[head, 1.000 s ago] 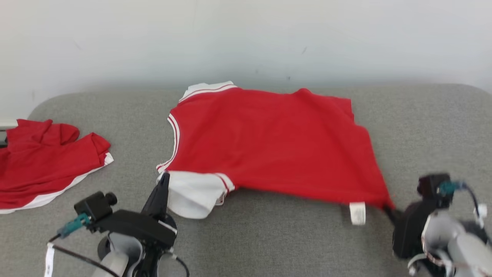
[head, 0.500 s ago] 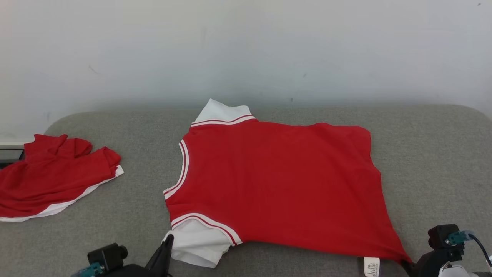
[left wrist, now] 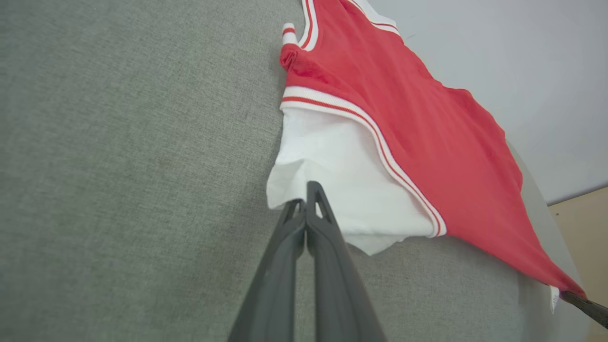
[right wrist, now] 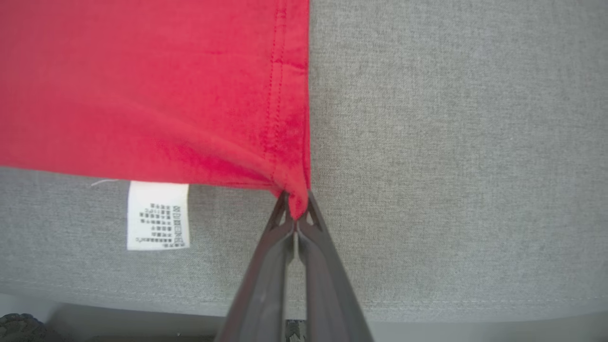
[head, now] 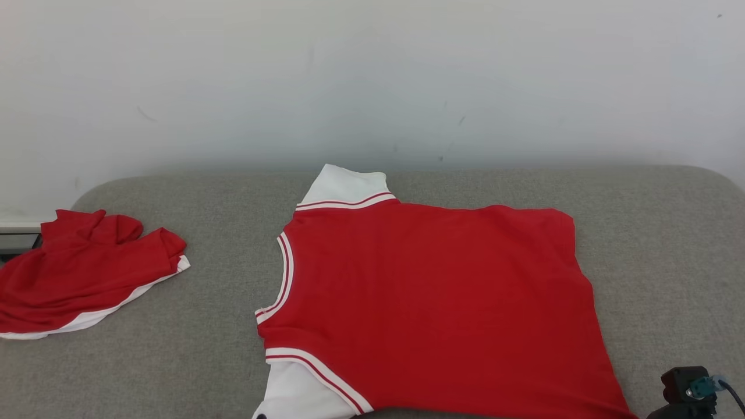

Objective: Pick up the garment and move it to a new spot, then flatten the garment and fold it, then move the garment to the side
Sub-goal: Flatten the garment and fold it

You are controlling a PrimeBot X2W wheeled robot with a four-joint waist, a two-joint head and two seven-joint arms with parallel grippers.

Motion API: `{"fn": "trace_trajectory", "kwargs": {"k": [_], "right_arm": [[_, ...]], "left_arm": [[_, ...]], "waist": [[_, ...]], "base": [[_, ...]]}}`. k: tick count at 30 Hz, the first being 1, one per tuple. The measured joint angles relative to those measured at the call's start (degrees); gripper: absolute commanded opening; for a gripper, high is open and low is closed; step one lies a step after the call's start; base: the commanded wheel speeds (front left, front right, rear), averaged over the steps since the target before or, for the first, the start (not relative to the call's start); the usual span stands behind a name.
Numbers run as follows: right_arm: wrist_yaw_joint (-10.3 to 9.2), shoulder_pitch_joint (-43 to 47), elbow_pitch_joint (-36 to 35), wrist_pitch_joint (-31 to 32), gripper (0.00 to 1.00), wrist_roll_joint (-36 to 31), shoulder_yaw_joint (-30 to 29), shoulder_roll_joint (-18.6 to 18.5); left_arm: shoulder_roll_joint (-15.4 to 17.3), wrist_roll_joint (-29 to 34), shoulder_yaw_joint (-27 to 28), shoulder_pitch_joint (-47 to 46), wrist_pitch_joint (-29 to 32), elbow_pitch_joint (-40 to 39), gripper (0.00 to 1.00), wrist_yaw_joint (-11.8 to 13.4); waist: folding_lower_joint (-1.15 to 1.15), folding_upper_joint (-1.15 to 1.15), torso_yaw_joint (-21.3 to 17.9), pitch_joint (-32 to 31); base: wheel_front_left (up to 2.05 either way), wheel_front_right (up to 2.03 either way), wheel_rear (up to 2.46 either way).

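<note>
The garment [head: 430, 302] is a red shirt with white sleeves and striped trim, spread flat on the grey cushion [head: 174, 361]. In the left wrist view my left gripper [left wrist: 306, 199] is shut on the edge of the near white sleeve [left wrist: 342, 175]. In the right wrist view my right gripper [right wrist: 295, 209] is shut on the garment's [right wrist: 142, 85] red hem corner, next to a white care label [right wrist: 158, 216]. The head view catches my left gripper as a dark tip [head: 262, 415] at the bottom edge. The right arm's wrist camera [head: 689, 390] sits at that view's lower right.
A second red and white garment [head: 81, 273] lies bunched at the cushion's left end. A white wall [head: 372, 87] rises behind the cushion. The cushion's front edge [right wrist: 427, 304] runs close under my right gripper. Wooden floor [left wrist: 584, 213] lies beyond the cushion's right end.
The head camera has shifted, so the scene sits lower in it and both arms have mostly dropped out of frame. Both grips hold. The garment now lies flatter, with its near sleeve spread.
</note>
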Motion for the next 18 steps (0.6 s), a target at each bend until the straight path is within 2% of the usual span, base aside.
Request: {"fn": "trace_trajectory", "kwargs": {"k": [9, 18], "right_arm": [[-1.69, 2.11, -2.86, 0.55, 0.0, -0.02, -0.59, 0.43], [-2.9, 4.17, -5.71, 1.1, 0.0, -0.52, -2.04, 0.49]], "left_arm": [[-1.88, -0.01, 2.33, 4.28, -2.01, -1.46, 0.0, 0.93], [-3.13, 0.1, 1.57, 7.75, -2.07, -3.32, 0.0, 1.34]], "waist": [[0.0, 0.0, 0.14, -0.26], [0.0, 0.0, 1.61, 0.27]], "base": [[0.0, 0.0, 0.0], [0.0, 0.0, 0.0]]}}
